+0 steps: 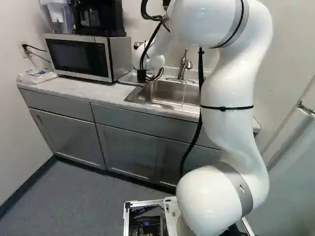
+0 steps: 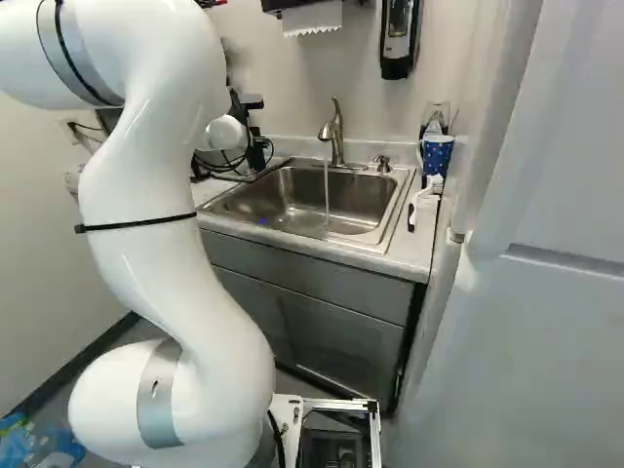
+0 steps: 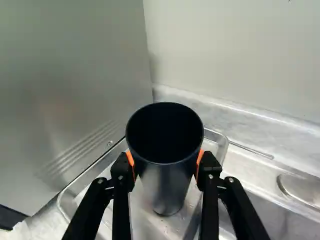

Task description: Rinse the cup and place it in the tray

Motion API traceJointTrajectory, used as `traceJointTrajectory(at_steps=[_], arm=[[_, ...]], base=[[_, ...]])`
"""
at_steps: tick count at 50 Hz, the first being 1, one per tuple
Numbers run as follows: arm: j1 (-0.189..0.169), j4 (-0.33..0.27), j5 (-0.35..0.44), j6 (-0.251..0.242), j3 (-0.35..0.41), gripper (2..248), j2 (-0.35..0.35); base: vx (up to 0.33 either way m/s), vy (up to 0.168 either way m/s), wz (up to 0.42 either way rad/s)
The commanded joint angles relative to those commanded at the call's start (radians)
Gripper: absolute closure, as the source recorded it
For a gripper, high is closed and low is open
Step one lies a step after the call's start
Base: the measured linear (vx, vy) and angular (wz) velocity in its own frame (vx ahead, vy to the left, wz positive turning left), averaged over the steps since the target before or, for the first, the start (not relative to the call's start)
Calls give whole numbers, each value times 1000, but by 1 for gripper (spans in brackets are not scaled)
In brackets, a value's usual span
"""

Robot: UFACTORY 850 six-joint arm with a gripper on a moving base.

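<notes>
a kitchen corner with pale walls, a mottled surface (image 1: 101, 89) running along the back and grey cabinets (image 1: 125, 150) beneath it. nearest is the white arm (image 1: 229, 98), rising from the base and reaching over the surface. beyond the cabinets' front edge is the metal sink (image 2: 351, 200), with a thin stream of water (image 2: 327, 185) falling into it from the faucet (image 2: 337, 132). to the sink's right in the right base view lie a white brush (image 2: 426, 195) and, farther back, a blue cup with pale dots (image 2: 438, 154). on the sink's other side the claw (image 1: 141, 75) is closed around the black cup (image 3: 167, 187), an orange pad pressing on each side of it. the cup is held mouth up over the metal tray (image 3: 150, 227); whether its bottom touches the tray i can't tell. a few drops dot the tray. right beside the tray stands the microwave (image 1: 78, 56), a black coffee maker (image 1: 98, 18) and a clear pitcher (image 1: 58, 19) on top, and a plastic bag (image 1: 35, 76) by its far side. on the wall behind the sink hang a paper towel dispenser (image 2: 312, 18) and a soap dispenser (image 2: 397, 41)
</notes>
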Motion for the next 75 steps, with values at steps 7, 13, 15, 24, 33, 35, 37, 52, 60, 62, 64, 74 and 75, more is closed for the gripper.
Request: traceJointTrajectory(at_steps=[7,13,15,24,33,35,37,52,60,62,64,74,75], arm=[[0,0,0,0,0,125,0],[0,0,-9,0,0,125,0],[0,0,-14,0,0,125,0],[0,0,-31,0,0,125,0],[0,0,-31,0,0,125,0],[0,0,-31,0,0,125,0],[0,0,-31,0,0,125,0],[0,0,-31,0,0,62,0],[0,0,-31,0,0,3,0],[0,0,-31,0,0,3,2],[0,0,-31,0,-1,3,3],[0,0,-31,0,-5,3,16],[0,0,-31,0,-5,3,18]], base=[[0,0,0],[0,0,0],[0,0,0],[0,0,0],[0,0,0],[0,0,0],[0,0,0],[0,0,0],[0,0,0],[0,0,0],[0,0,0],[0,0,0],[0,0,0]])
